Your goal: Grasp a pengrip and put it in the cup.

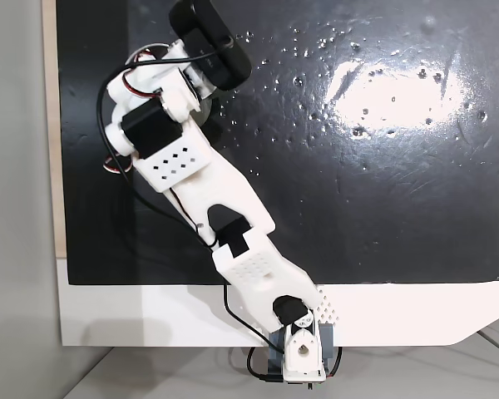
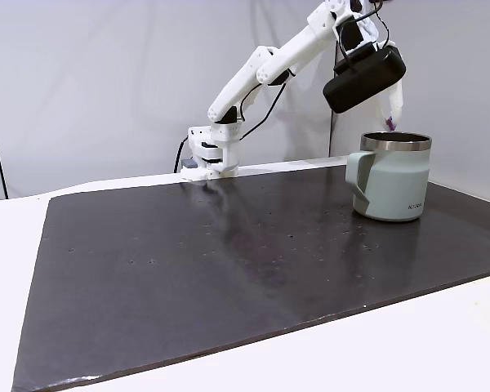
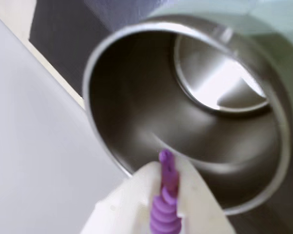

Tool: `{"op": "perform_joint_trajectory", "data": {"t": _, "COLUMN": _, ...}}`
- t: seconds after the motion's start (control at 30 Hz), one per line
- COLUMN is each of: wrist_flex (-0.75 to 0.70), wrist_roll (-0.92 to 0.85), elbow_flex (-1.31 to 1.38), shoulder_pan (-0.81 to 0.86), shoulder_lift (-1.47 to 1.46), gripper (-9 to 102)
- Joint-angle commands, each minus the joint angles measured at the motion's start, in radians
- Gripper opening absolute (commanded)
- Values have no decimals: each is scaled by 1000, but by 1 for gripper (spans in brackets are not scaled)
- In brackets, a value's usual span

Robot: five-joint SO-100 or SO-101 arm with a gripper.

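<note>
Pengrip (image 3: 165,204) above cup (image 3: 136,92).

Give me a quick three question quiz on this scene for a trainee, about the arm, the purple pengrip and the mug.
1. True or false: the pengrip already lies on the steel bottom of the cup.
2. In the wrist view, the gripper is: A) open and empty, B) shut on the pengrip, C) clamped on the cup's rim?
3. In the fixed view from the side, where is the gripper's tip relative to the cup?

Key
1. False; it sits between the white fingers, above the opening.
2. B.
3. Just above the rim, at the far side of the opening.
</note>
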State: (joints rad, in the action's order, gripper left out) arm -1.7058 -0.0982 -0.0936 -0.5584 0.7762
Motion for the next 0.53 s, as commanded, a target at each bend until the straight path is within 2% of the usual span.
{"op": "perform_joint_trajectory", "data": {"t": 0.0, "wrist_flex": 18, "wrist_roll": 12, "elbow_flex": 51, "shoulder_pan": -3, "shoulder_lift": 18, "gripper": 9}}
{"op": "perform_joint_trajectory", "data": {"t": 0.1, "wrist_flex": 6, "wrist_roll": 15, "elbow_flex": 58, "shoulder_pan": 6, "shoulder_lift": 18, "gripper": 23}}
{"op": "perform_joint_trajectory", "data": {"t": 0.5, "wrist_flex": -26, "wrist_roll": 9, "elbow_flex": 64, "shoulder_pan": 31, "shoulder_lift": 15, "gripper": 24}}
